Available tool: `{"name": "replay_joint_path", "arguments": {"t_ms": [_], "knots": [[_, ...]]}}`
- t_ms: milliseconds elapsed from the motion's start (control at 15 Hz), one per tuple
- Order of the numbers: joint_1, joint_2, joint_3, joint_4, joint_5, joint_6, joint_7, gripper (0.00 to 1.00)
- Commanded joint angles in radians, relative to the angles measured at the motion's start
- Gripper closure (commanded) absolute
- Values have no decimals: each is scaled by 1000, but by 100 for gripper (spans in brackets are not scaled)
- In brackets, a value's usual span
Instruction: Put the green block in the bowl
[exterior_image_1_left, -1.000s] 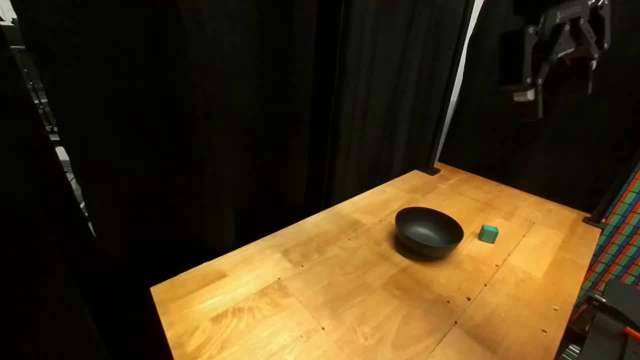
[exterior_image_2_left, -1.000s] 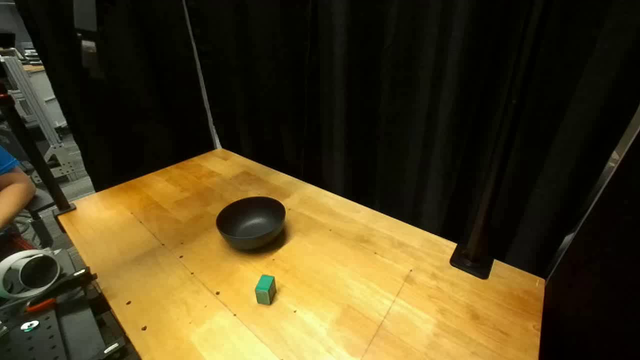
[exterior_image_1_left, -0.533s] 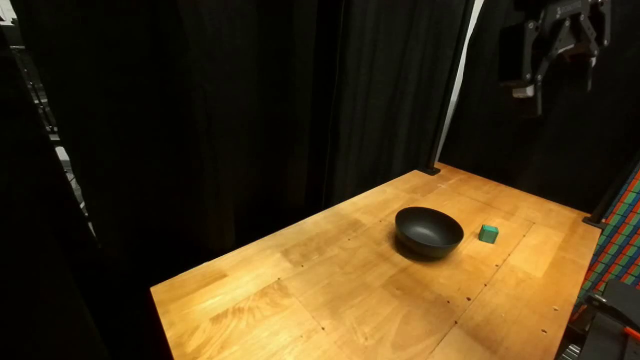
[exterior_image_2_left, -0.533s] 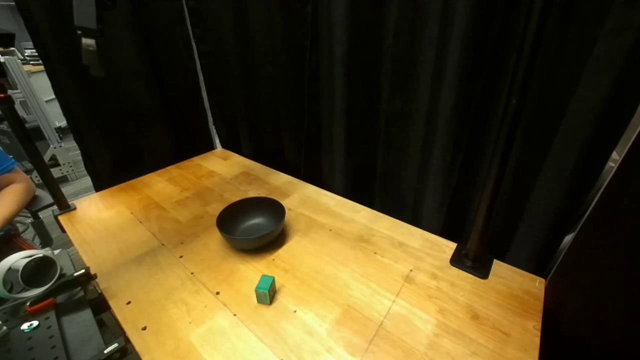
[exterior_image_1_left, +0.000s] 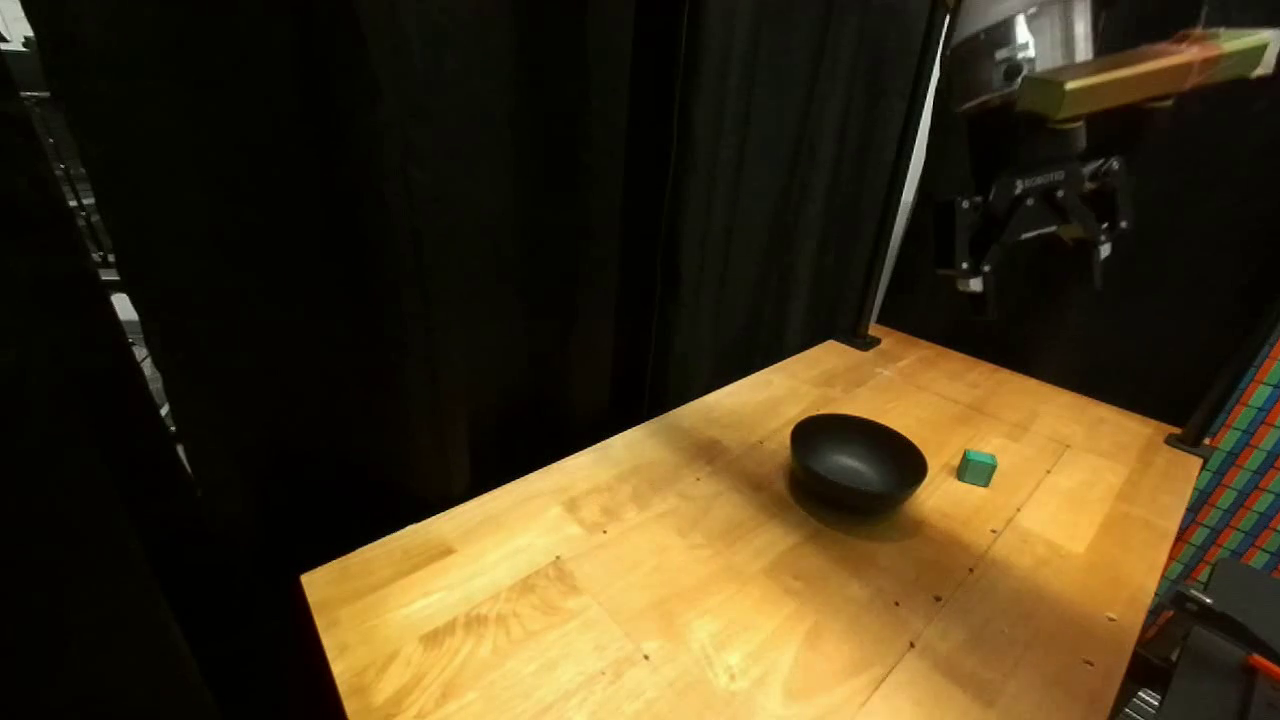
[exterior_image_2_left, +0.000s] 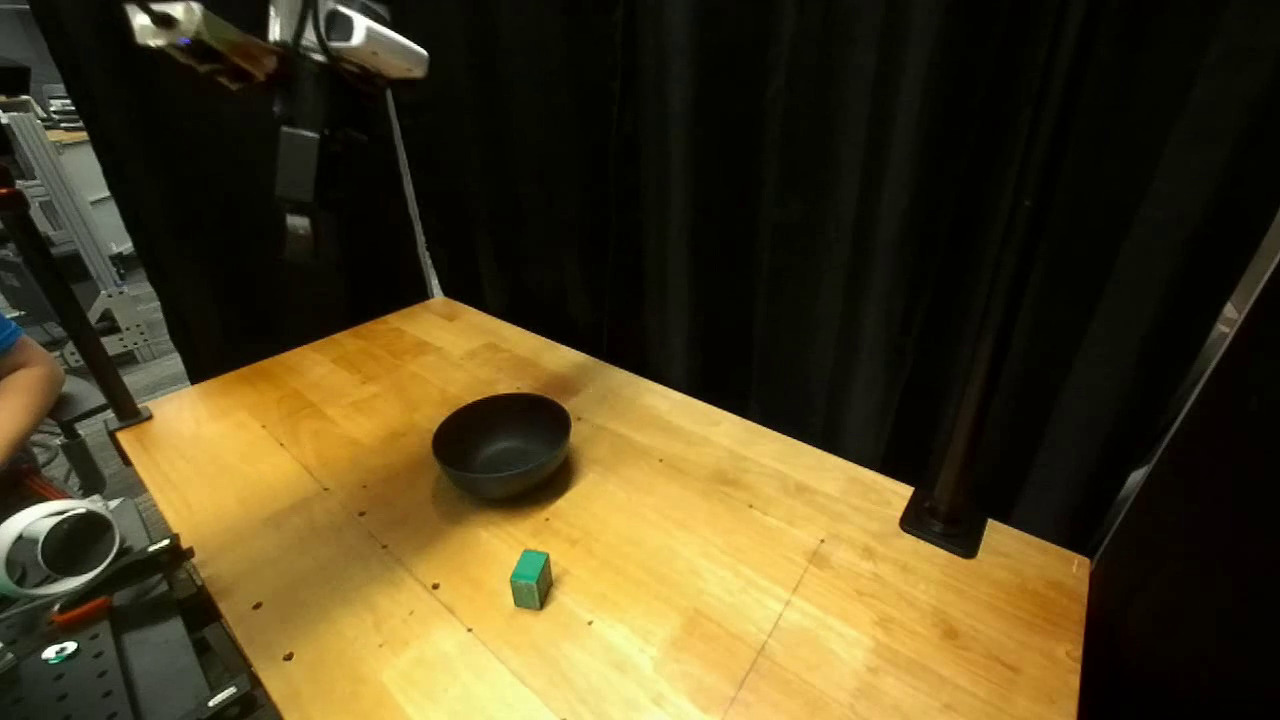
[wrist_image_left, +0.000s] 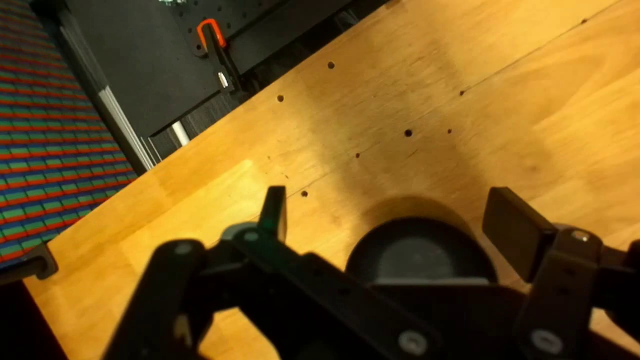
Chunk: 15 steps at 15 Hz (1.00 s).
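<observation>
The green block is a small cube resting on the wooden table, a short way from the bowl; it also shows in an exterior view. In the wrist view the block cannot be seen. The black bowl stands upright on the table and looks empty, also in an exterior view. In the wrist view part of the bowl shows between the fingers, its lower part hidden by the gripper. My gripper is high above the table, fingers spread with nothing between them; it also shows in the wrist view.
The wooden table has black posts at its corners and dark curtains behind. A dark equipment bench with an orange-handled clamp adjoins one edge. A person's arm is at the far left.
My gripper has moved down, leftward in an exterior view and rightward in the other, bringing more of the arm into sight. Its shadow falls across the table. Block and bowl have not moved.
</observation>
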Motion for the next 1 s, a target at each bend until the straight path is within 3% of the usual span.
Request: {"name": "replay_joint_path", "arguments": {"t_ms": [0, 400, 933], "knots": [[-51, 100, -118, -16, 27, 135, 25, 0], [-108, 289, -264, -48, 149, 339, 59, 0], [-110, 514, -334, -45, 222, 535, 99, 0]]}}
